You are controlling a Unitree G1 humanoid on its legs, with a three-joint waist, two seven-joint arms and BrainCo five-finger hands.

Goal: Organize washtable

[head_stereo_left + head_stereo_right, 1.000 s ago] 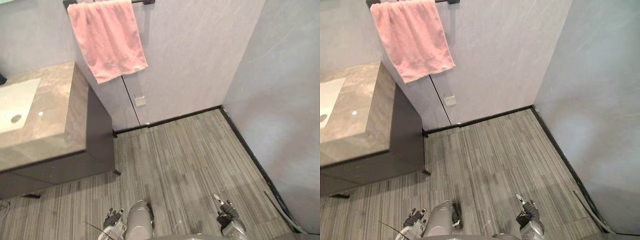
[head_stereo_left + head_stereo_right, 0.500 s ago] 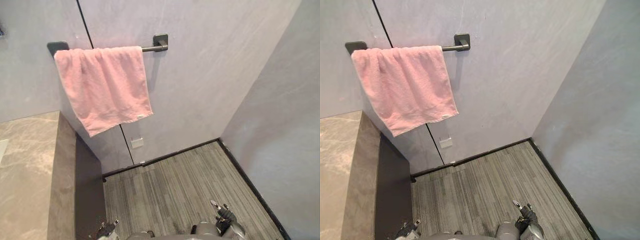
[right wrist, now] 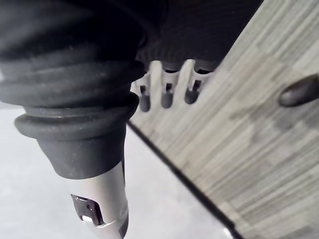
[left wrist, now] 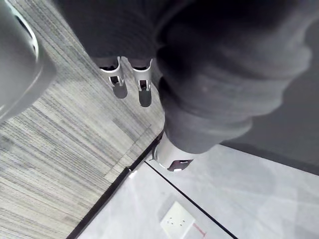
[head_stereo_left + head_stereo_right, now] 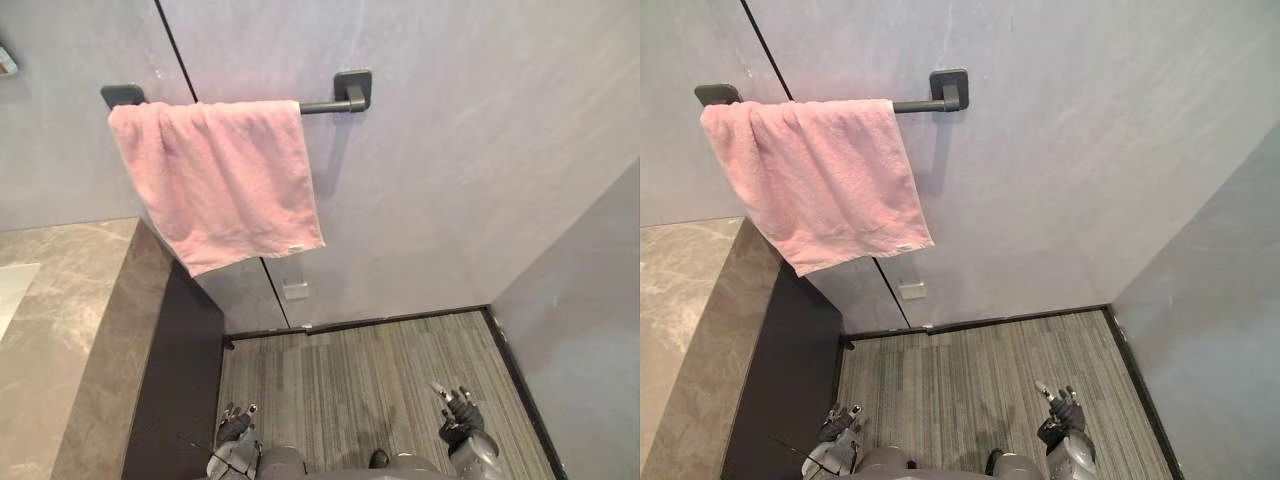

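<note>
Both hands hang low over the striped floor (image 5: pixel 380 360), and neither has anything in it. The left hand (image 5: pixel 235 428) sits just beside the dark cabinet front (image 5: pixel 185 380); its wrist view shows the fingers (image 4: pixel 132 87) straight and relaxed around nothing. The right hand (image 5: pixel 458 415) is out in the open, its fingers (image 3: pixel 167 94) loose and empty as well.

The washtable counter (image 5: pixel 70 330) runs along the left, with a sliver of the pale basin (image 5: pixel 12 295) at the very edge. Above it, the pink towel (image 5: pixel 220 185) drapes over the dark towel bar (image 5: pixel 325 105), bunched toward the bar's left end with its bottom edge slanting.

So where's the danger? First, that left hand: lifted straight up from there, it looks likely to clip the counter's overhanging edge. Second, the towel: a tug on the low corner alone could slide the whole thing off the bar and onto the floor, since nothing visible pins it there. Third, most of the counter top lies out of sight, so a reach toward it now would be half blind. Both hands are well apart from towel and counter, so it's a long climb either way.
</note>
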